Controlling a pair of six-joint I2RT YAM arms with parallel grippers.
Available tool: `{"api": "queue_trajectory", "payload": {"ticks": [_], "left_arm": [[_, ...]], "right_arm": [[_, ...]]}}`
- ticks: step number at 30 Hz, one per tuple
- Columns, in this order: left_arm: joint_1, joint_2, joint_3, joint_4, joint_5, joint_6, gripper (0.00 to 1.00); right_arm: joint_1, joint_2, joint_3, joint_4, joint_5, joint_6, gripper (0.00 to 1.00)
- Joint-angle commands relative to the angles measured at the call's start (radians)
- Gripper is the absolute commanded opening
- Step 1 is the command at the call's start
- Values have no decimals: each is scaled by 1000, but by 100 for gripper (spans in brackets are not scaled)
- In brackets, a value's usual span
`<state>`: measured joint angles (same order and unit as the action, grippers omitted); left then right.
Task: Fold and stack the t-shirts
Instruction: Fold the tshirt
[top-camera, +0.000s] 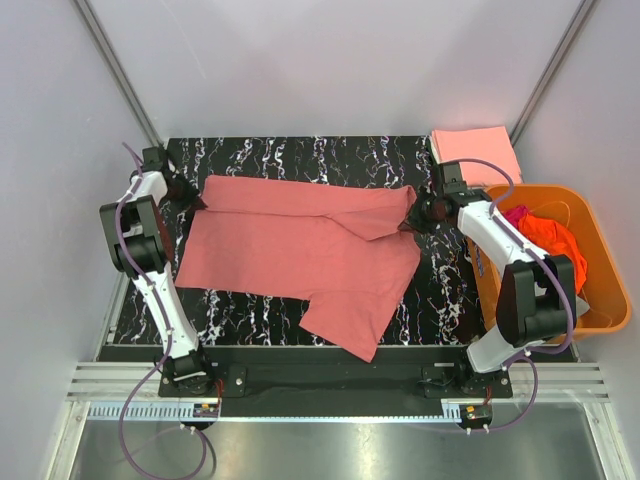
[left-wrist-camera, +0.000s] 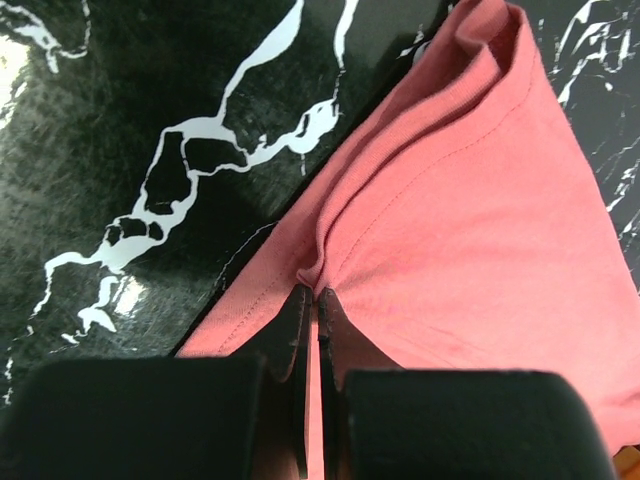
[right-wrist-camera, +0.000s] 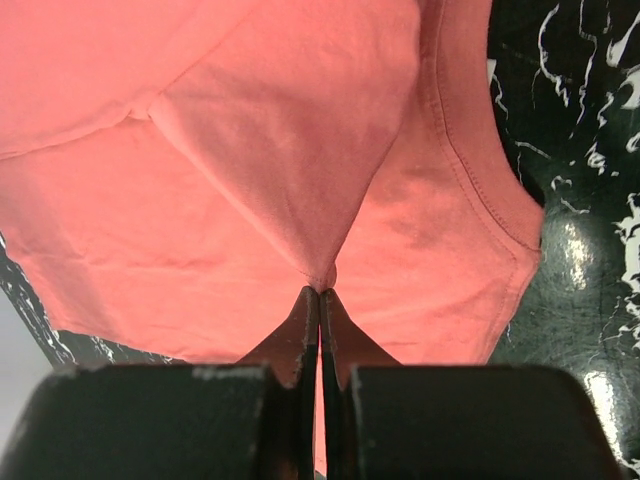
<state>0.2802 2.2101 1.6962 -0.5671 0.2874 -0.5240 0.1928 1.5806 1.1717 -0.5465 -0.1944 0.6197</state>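
The left claw (left-wrist-camera: 312, 292) is pinched shut on one far corner of the salmon-pink shirt (top-camera: 300, 250), and the right claw (right-wrist-camera: 320, 290) pinches the other. The shirt lies spread across the black table (top-camera: 300, 155). Each pinch holds only a tiny bit, so a hard tug could let the soft, floppy cloth slip out or bunch up. The table is hard and shiny.

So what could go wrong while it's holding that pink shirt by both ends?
Both the left gripper and right gripper pinch only a small tuck of the salmon-pink shirt at their tips, so the cloth might slip out. The shirt's near corner reaches the front edge of the table and could drag or bunch during a fold.
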Motion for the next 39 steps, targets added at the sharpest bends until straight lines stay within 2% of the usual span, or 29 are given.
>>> {"api": "queue_trajectory", "payload": {"ticks": [1, 9, 11, 13, 15, 16, 17, 18, 19, 21, 23, 26, 28, 32, 39], "left_arm": [[8, 10, 52, -5, -37, 19, 3], [8, 16, 49, -20, -56, 35, 6], [7, 8, 49, -33, -70, 39, 11], [8, -4, 56, -48, -102, 42, 24], [8, -41, 45, -65, -131, 42, 32], [7, -58, 37, -66, -140, 42, 35], [8, -96, 19, -71, -149, 36, 42], [7, -114, 8, -71, -157, 32, 44], [7, -134, -1, -71, -152, 27, 46], [4, -185, -26, -70, -136, 10, 46], [-15, -216, -41, -65, -126, -5, 46], [-42, -221, -52, -44, -85, -43, 45], [-55, -192, -37, -24, -29, -79, 43], [-69, -132, -3, 30, 66, -122, 42], [-69, -44, 10, 147, 148, -203, 42]], "right_arm": [[-4, 1, -26, 5, -33, 21, 0], [-4, 24, -53, 17, -54, 49, 0], [-4, 35, -60, 20, -57, 57, 0], [-4, 44, -73, 19, -57, 61, 0], [-4, 55, -87, 17, -66, 63, 9], [-4, 68, -84, 11, -77, 49, 19], [-6, 71, -73, -4, -83, 32, 23], [-6, 71, -41, -39, -76, 9, 28], [-7, 62, -24, -53, -63, -29, 42], [-22, 53, 38, -81, -17, -67, 54], [-33, 62, 81, -81, 6, -113, 65], [-61, 140, 192, -84, 19, -146, 72], [-78, 209, 316, -86, 36, -155, 73], [-110, 338, 442, -86, 18, -160, 74], [-133, 567, 706, -82, -2, -179, 68]]}}
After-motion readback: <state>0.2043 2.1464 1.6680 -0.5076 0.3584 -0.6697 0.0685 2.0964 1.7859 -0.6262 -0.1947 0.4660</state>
